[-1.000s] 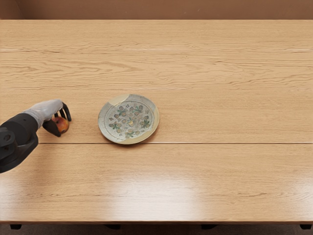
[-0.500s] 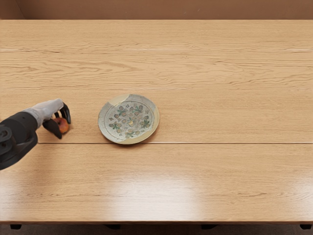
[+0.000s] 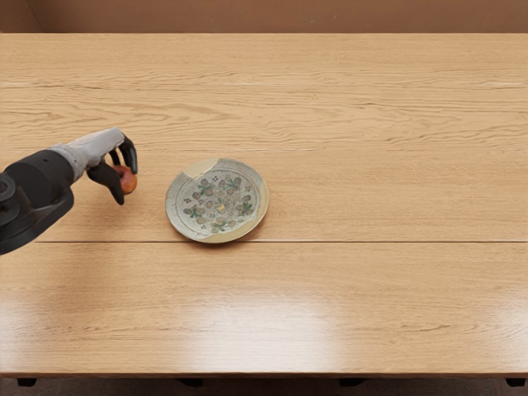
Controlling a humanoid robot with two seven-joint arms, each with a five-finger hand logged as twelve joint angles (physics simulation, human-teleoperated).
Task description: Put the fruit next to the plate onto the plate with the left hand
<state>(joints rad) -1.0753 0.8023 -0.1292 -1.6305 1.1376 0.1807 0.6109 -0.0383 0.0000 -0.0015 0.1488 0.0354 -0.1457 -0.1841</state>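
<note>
Head view: left hand (image 3: pixel 115 165) (dark fingers curled) grips the fruit (image 3: pixel 126 178), near the plate (image 3: pixel 217 200) on the table (image 3: pixel 371 280).

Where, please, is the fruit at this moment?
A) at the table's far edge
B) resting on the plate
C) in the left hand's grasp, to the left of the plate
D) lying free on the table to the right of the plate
C: the left hand is curled around the orange fruit, which is left of the plate and not on it.
</note>
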